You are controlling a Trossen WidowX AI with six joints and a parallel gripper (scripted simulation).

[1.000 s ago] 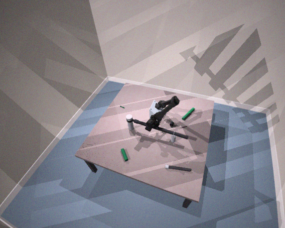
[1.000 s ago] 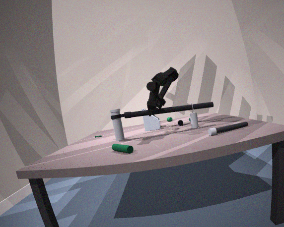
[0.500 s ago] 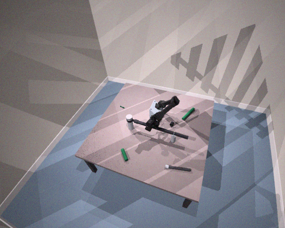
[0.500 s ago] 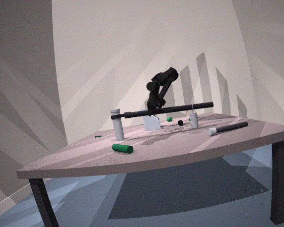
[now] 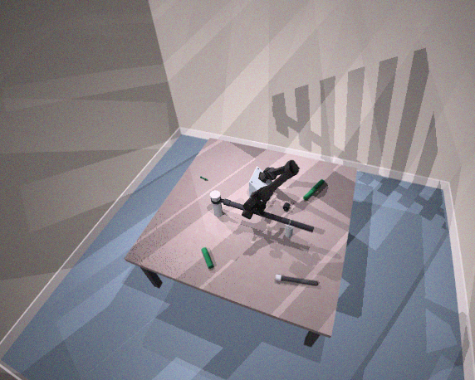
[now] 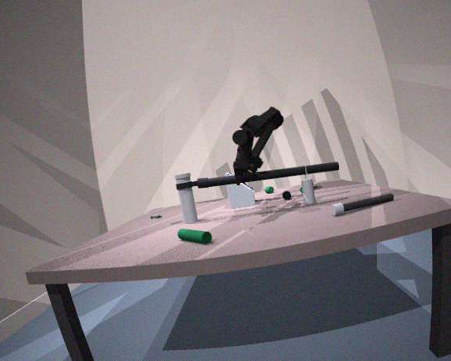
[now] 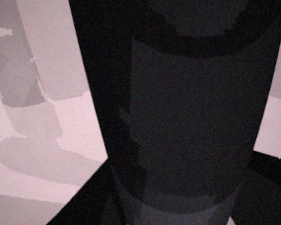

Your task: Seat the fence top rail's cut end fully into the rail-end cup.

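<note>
The dark rail (image 5: 289, 221) (image 6: 278, 173) (image 7: 192, 113) runs above the table, through the thin loop (image 6: 305, 172) on the short white post (image 5: 289, 231) (image 6: 308, 192). Its left end meets the dark end cup (image 5: 227, 202) (image 6: 202, 183); how deep it sits inside cannot be told. The cup hangs on the brace band (image 6: 184, 185), high on the big white post (image 5: 217, 210) (image 6: 188, 206), just under the post cap (image 5: 215, 194) (image 6: 183, 176). My gripper (image 5: 256, 211) (image 6: 241, 180) is shut on the rail, between the cup and the loop and nearer the cup.
A green tube (image 5: 208, 258) (image 6: 194, 236) lies near the front edge, another green tube (image 5: 314, 190) at the back right. A white-ended dark tube (image 5: 300, 280) (image 6: 369, 202) lies front right. A black piece (image 5: 286, 206) (image 6: 286, 195) lies behind the rail, a small green piece (image 5: 203, 178) (image 6: 156, 217) back left.
</note>
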